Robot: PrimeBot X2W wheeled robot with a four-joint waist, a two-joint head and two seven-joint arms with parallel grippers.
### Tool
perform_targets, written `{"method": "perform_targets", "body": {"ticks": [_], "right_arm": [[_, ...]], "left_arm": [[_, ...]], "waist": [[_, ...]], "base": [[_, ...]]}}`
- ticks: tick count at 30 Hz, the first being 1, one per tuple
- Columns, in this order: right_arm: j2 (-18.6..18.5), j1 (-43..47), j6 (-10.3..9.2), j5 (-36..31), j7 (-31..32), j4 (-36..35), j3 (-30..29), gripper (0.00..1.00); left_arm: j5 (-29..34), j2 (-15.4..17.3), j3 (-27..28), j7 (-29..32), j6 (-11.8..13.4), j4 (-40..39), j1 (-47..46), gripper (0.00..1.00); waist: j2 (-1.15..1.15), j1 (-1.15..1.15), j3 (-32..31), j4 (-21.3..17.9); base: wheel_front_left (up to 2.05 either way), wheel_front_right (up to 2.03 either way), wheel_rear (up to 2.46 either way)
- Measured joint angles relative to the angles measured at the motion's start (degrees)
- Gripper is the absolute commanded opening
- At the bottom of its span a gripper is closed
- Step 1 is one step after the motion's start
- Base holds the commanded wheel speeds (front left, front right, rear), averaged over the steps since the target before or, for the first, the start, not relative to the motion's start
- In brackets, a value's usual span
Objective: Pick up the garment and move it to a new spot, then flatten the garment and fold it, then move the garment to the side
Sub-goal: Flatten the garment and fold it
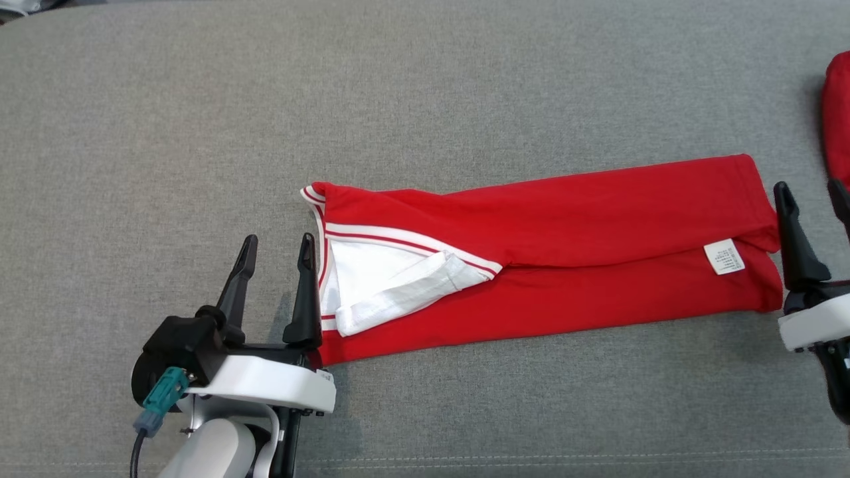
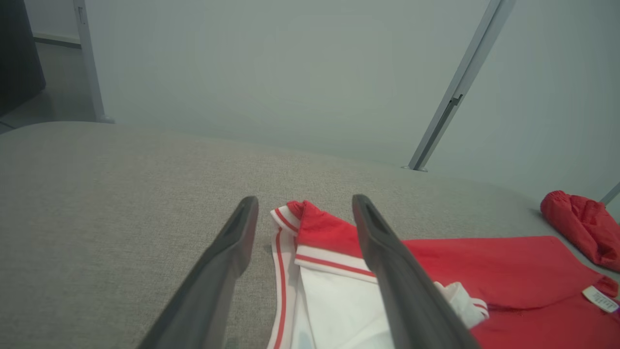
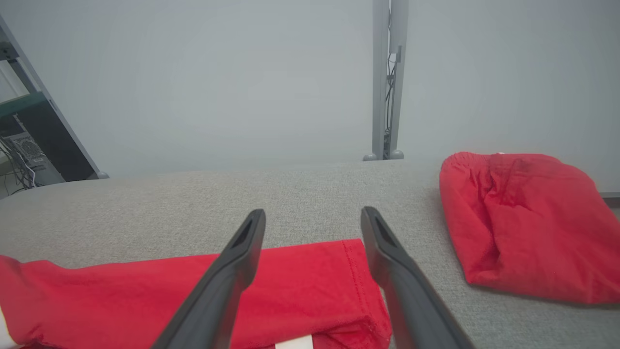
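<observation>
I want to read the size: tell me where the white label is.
In the head view the white label lies on the folded red shirt near its right end, just left of the right gripper.

Shirt (image 1: 564,219) is bright red, with white trim and thin red stripes at the collar and a white inside. There's a white tag (image 1: 724,256) with tiny grey print at the shirt's hem end. Counter (image 1: 425,99) is heathered grey fabric. Past that hem, a plain red bundle (image 3: 523,223). Left pincer (image 1: 279,240) and right pincer (image 1: 809,187) are both black-fingered.
</observation>
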Motion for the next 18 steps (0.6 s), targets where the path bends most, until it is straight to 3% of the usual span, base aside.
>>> {"method": "perform_targets", "body": {"ticks": [4, 10, 18], "right_arm": [[4.10, 3.25, 0.00, -2.93, -0.02, -3.60, -2.02, 1.00], [9.11, 7.94, -0.01, -6.45, -0.02, -5.65, -4.63, 1.00], [13.00, 12.21, 0.00, -8.94, -0.02, -7.49, -4.70, 1.00]], "left_arm": [[2.02, -2.35, 4.05, -0.12, -1.78, 0.18, 0.45, 1.00], [7.58, -7.16, 10.68, -0.48, -6.56, 0.01, 4.29, 1.00], [12.59, -10.93, 16.78, -0.49, -13.07, 2.67, 9.19, 1.00]], "waist": [[0.00, 0.00, -2.64, -0.57], [0.00, 0.00, -6.50, -1.35], [0.00, 0.00, -10.56, -2.33]], "base": [[0.00, 0.00, 0.00], [0.00, 0.00, 0.00], [0.00, 0.00, 0.00]]}}
